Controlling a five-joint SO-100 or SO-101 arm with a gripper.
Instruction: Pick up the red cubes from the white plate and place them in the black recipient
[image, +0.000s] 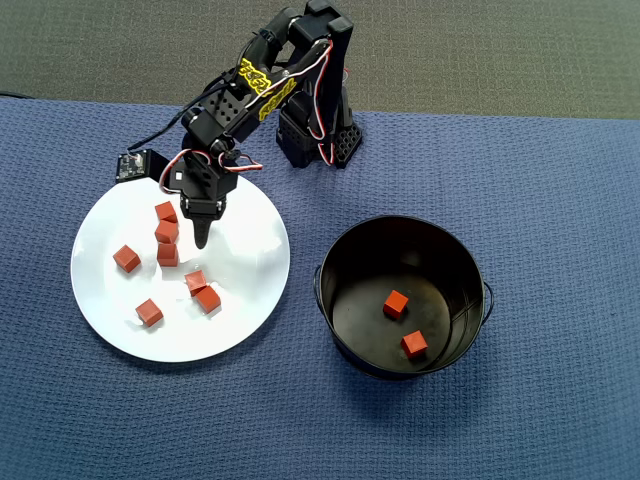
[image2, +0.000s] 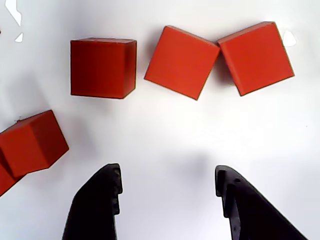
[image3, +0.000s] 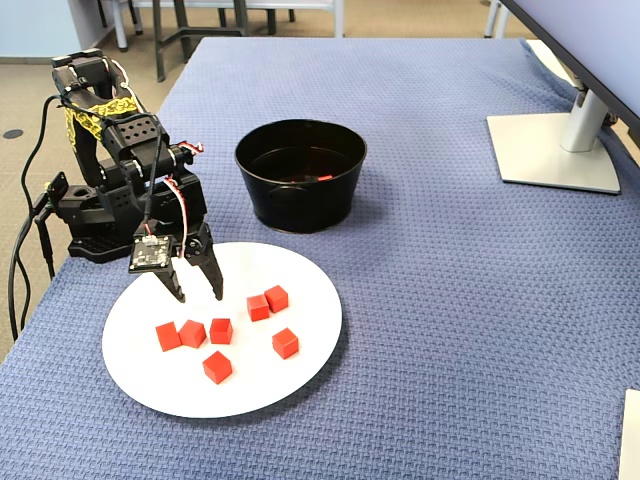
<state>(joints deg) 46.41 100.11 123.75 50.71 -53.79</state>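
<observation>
Your gripper (image3: 198, 295) hangs partly open and empty over the white plate (image: 250, 290), beside 7 red cubes (image: 167, 231); 2 lie in the black recipient (image: 345, 260).

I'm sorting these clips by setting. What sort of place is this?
Probably an office or lab: a monitor stand sits on the blue-clothed table, chair or table legs stand behind, and the arm works on a tabletop.

No words, numbers or brand names could be read in any view. The yellow band (image: 262, 82) on the arm carried black marks, but they were too small and blurred to make out as letters.
</observation>
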